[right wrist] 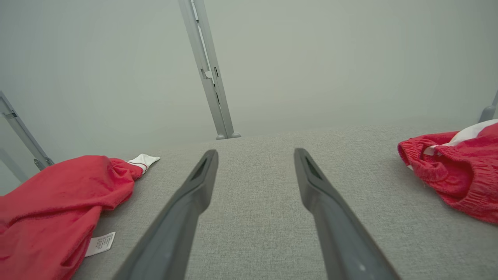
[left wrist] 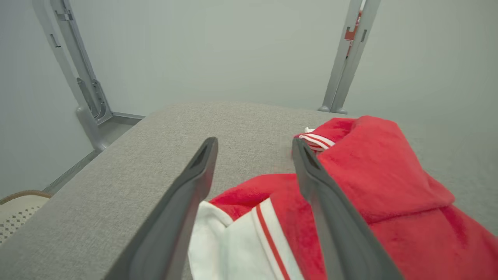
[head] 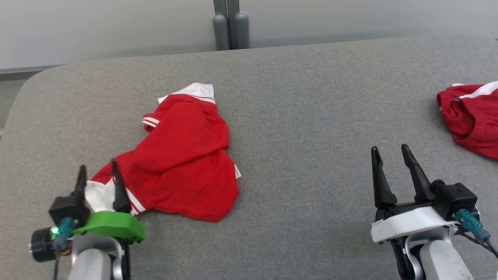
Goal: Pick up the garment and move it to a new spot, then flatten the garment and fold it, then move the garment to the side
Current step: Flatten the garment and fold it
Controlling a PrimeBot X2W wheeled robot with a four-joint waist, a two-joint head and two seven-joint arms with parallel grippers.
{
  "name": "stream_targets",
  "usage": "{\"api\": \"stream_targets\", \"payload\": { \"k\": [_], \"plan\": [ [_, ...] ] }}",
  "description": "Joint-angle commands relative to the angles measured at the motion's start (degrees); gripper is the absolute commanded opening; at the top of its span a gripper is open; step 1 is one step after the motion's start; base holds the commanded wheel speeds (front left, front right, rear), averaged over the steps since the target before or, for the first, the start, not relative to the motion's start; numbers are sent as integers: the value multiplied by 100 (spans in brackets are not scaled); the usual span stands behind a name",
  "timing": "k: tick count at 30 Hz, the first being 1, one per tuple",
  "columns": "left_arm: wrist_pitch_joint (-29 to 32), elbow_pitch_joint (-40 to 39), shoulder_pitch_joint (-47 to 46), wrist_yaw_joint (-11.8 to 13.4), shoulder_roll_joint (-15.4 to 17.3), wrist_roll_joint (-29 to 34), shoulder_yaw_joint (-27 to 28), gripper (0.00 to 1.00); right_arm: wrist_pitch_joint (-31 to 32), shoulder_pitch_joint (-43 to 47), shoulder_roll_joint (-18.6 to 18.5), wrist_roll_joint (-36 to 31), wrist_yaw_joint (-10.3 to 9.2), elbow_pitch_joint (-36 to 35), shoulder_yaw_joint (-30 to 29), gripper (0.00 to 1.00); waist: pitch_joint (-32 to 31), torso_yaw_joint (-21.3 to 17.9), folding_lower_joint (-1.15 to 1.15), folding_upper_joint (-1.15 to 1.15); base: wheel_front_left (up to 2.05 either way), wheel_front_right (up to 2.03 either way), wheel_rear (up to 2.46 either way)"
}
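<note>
Your grey cloth-covered table (head: 311,97) carries the crumpled red garment (head: 183,163) left of centre. Its long axis runs from the white-banded hem at your left gripper (head: 97,165) away and to the right. That gripper's fingers stand spread over the hem, gripping nothing. Your right gripper (head: 390,148), also spread and empty, sits well apart, nearer a second red garment (head: 470,116).

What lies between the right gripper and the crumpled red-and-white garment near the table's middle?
The stretch is bare: grey woven tabletop runs from the open right gripper to the crumpled red-and-white garment, as the head view shows.
</note>
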Motion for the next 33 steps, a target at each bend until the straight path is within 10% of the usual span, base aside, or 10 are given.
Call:
{"api": "stream_targets", "payload": {
  "k": [1,13,26,27,28,30,33],
  "plan": [
    [-11,-76,85,-88,-91,129,-179,100,-16,-24,-9,-30,-6,24,24,100,-36,58,0,0,0,0,0],
    [579,695,-515,-651,-436,596,-2333,100,-17,-85,-10,24,-6,54,96,100,25,-262,0,0,0,0,0],
    [890,2263,-1508,517,-442,757,-2991,100,-17,-123,-7,82,-5,46,-41,100,233,-664,0,0,0,0,0],
    [891,2316,-1541,573,-442,769,-3009,95,-17,-122,-8,84,-6,47,-57,100,233,-657,0,0,0,0,0],
    [876,2361,-1564,631,-442,746,-3022,47,-16,-123,-8,87,-5,45,-68,100,231,-644,0,0,0,0,0],
    [850,2435,-1604,663,-442,753,-3076,0,-16,-134,-7,109,-6,37,-61,100,220,-608,0,0,0,0,0],
    [798,2492,-1698,657,-442,712,-3126,0,-16,-142,-8,125,-6,31,-43,100,203,-554,0,0,0,0,0]
  ]
}}
